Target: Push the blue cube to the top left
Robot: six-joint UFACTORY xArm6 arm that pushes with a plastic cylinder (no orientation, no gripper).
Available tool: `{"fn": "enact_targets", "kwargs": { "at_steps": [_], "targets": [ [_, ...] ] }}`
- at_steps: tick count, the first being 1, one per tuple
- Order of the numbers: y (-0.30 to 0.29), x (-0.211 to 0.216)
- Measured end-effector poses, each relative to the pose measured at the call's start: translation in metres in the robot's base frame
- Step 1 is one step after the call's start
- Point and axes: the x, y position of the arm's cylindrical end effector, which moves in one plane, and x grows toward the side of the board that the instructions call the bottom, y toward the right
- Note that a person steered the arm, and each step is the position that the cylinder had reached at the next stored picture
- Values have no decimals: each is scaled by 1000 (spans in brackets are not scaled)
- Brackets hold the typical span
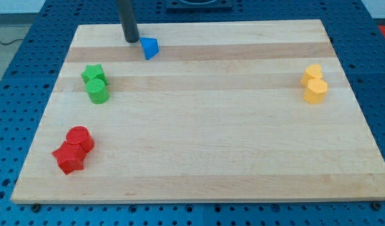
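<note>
A blue block [149,48], wedge-like in outline, lies near the top left of the wooden board [198,157]. My dark rod comes down from the view's top, and my tip [130,39] rests on the board just left of and slightly above the blue block, very close to it or touching it. No other blue block shows.
Two green blocks [95,83] sit together at the left, below the tip. Two red blocks [73,149] sit at the bottom left. Two yellow blocks [314,83] sit at the right. The board's top edge runs just above the tip.
</note>
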Motion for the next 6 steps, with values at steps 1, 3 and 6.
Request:
{"fn": "enact_targets", "kwargs": {
  "at_steps": [1,3,6],
  "targets": [
    [20,7],
    [82,-34],
    [-41,-9]
  ]
}}
